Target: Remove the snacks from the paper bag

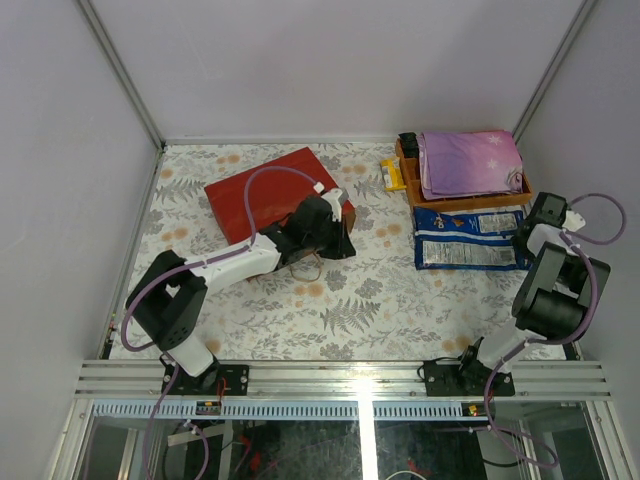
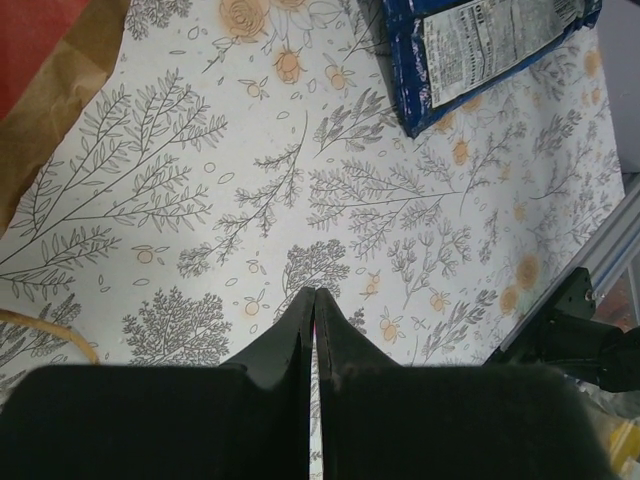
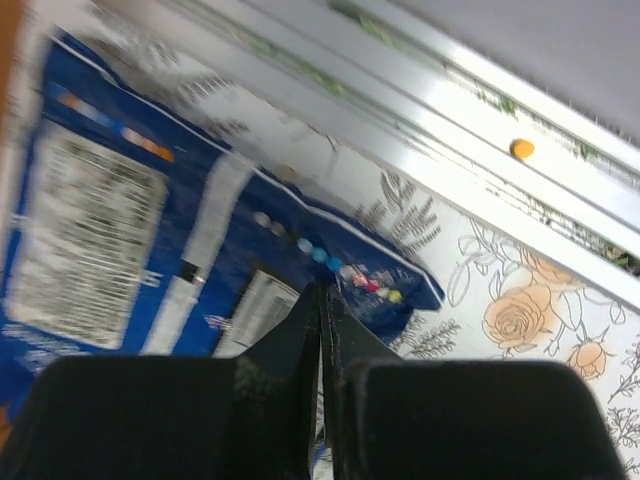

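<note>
The red paper bag (image 1: 268, 185) lies flat at the back left of the table. Its brown inner side (image 2: 55, 95) and thin loop handle (image 2: 45, 330) show in the left wrist view. My left gripper (image 1: 345, 238) is by the bag's right end, shut, with nothing seen between the jaws (image 2: 315, 293). One long blue-and-white pack lies on the table at the right; it shows in the left wrist view (image 2: 480, 45). My right gripper (image 1: 524, 238) is shut just over the right corner of the blue pack (image 3: 120, 230). The other flat packets are out of view.
An orange-brown wooden tray (image 1: 470, 201) with a purple folded cloth (image 1: 468, 162) stands at the back right. A small yellow packet (image 1: 392, 175) lies by its left side, and a black object (image 1: 408, 145) sits at its back corner. Metal rails (image 1: 340, 378) run along the near edge.
</note>
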`<move>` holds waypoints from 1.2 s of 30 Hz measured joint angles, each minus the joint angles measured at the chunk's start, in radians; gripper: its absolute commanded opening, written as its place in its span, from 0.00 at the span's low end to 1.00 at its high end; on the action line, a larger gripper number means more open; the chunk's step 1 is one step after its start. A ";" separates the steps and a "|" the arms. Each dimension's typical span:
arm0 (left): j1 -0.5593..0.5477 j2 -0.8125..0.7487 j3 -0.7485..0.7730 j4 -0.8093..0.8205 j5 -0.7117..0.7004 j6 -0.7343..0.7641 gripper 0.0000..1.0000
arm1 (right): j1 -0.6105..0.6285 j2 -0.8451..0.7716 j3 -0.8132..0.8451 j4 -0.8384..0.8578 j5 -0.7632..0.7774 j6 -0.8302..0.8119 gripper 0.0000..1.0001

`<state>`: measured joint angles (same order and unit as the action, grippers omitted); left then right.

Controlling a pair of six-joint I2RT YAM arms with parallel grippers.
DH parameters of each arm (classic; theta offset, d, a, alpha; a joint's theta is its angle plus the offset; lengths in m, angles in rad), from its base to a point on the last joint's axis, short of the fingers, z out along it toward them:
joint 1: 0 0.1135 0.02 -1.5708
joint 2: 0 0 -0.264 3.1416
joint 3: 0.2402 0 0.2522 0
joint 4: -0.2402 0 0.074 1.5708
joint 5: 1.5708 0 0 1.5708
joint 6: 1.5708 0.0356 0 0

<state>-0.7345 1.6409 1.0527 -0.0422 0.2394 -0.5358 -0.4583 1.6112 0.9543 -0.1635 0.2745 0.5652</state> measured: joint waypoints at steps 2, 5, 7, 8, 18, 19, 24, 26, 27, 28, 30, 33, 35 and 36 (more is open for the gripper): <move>0.000 0.000 0.000 -0.014 -0.008 0.006 0.00 | 0.000 0.027 -0.030 -0.001 0.003 0.000 0.00; 0.006 -0.019 0.000 -0.058 -0.019 0.018 0.06 | 0.000 0.053 -0.045 -0.009 0.005 0.000 0.00; 0.018 -0.060 0.000 -0.100 -0.025 0.031 0.11 | 0.000 0.058 -0.045 -0.008 0.005 0.000 0.00; 0.024 -0.090 0.000 -0.124 -0.034 0.039 0.13 | 0.000 0.056 -0.044 -0.007 0.005 0.000 0.00; 0.230 -0.494 0.069 -0.355 -0.171 0.126 1.00 | 0.175 -0.237 -0.016 -0.026 -0.072 -0.007 0.82; 0.255 -0.509 0.056 -0.364 -0.189 0.126 1.00 | 0.257 -0.281 -0.003 -0.022 -0.077 -0.006 0.83; 0.274 -0.550 -0.060 -0.414 -0.237 0.138 1.00 | 0.620 -0.451 -0.047 0.084 -0.132 0.056 0.85; 0.274 -0.556 -0.081 -0.443 -0.241 0.155 1.00 | 0.739 -0.484 -0.102 0.128 -0.142 0.091 0.85; 0.274 -0.553 -0.082 -0.452 -0.241 0.168 1.00 | 0.794 -0.482 -0.127 0.150 -0.144 0.109 0.85; 0.274 -0.547 -0.080 -0.453 -0.239 0.182 1.00 | 0.848 -0.467 -0.148 0.173 -0.146 0.127 0.85; 0.274 -0.523 -0.069 -0.454 -0.216 0.217 1.00 | 0.940 -0.407 -0.182 0.212 -0.164 0.164 0.85; 0.271 -0.469 -0.051 -0.448 -0.173 0.268 0.94 | 1.015 -0.309 -0.214 0.262 -0.192 0.210 0.85; 0.268 -0.437 -0.049 -0.443 -0.148 0.301 0.91 | 1.048 -0.259 -0.229 0.282 -0.202 0.233 0.85; 0.265 -0.423 -0.049 -0.443 -0.139 0.314 0.90 | 1.062 -0.243 -0.230 0.285 -0.206 0.241 0.85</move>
<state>-0.4694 1.2182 1.0039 -0.4854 0.1005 -0.2222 0.6037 1.3682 0.7246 0.1215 0.0681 0.8059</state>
